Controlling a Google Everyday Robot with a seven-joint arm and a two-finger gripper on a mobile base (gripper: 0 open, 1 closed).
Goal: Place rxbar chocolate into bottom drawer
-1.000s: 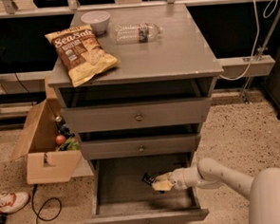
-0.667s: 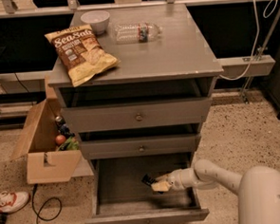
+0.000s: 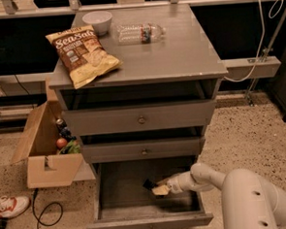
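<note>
Placing step, near done: gripper [image 3: 160, 189] sits low inside the open bottom drawer [image 3: 116, 226], chocolate bar [image 3: 148, 184] at its tip just above the floor, clamped or released cannot tell; next move probably calls for backing out.

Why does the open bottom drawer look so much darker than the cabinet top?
Camera view: light seems to fall from above, so the cabinet top is bright while the upper drawers shade the bottom drawer; the gripper inside it shows pale, the rxbar chocolate beside it blends into shadow.
</note>
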